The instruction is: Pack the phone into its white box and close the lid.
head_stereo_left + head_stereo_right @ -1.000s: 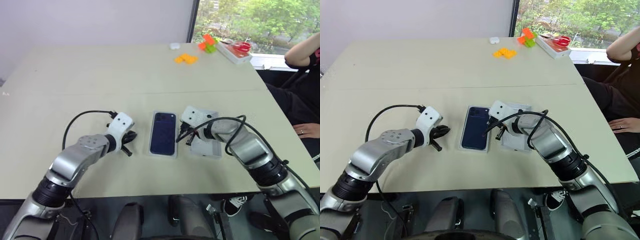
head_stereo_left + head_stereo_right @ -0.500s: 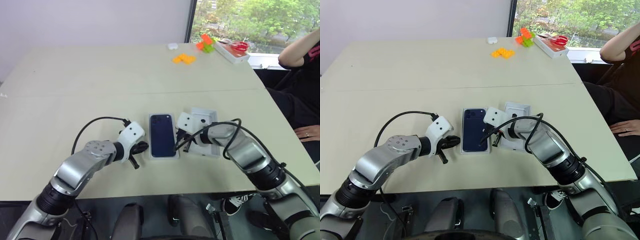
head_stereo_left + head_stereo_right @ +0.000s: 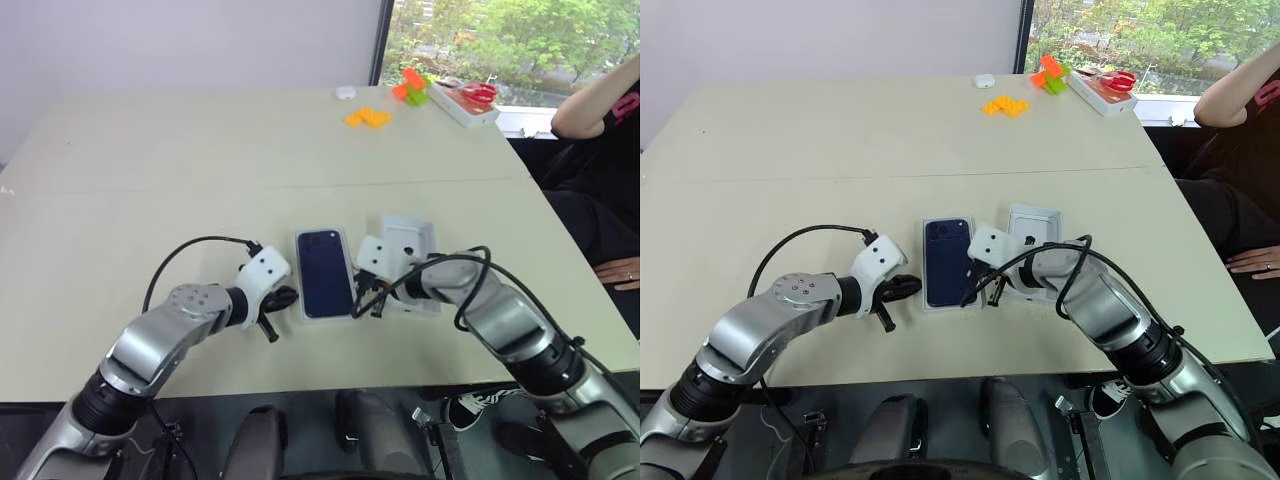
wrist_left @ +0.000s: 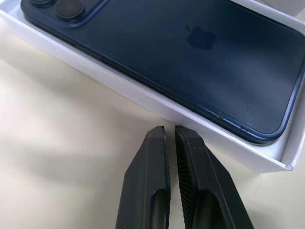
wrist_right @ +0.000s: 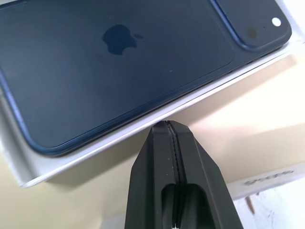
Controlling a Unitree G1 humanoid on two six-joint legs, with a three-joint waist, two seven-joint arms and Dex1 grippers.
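Observation:
The dark navy phone (image 3: 322,272) lies back up inside the white box (image 4: 143,98), near the table's front edge. My left gripper (image 3: 283,297) is shut and empty, its tips on the table just off the box's left side (image 4: 169,129). My right gripper (image 3: 362,308) is shut too, its tips right at the box's right wall (image 5: 167,123), about midway along it. The lid (image 3: 410,238) lies pale side up just right of the box. My right arm partly covers it. Its side wall with grey lettering (image 5: 267,183) is beside my right fingers.
Orange blocks (image 3: 371,117), orange and green blocks (image 3: 412,85), a small white item (image 3: 347,92) and a white tray with red scissors (image 3: 470,100) sit at the far right. A seated person (image 3: 600,100) is at the table's right side, one hand (image 3: 625,272) past the edge.
Both grippers have drawn back toward the front of the table along the box's sides, the left one also closer to the box. The box and phone have turned a little counterclockwise. The view has barely shifted.

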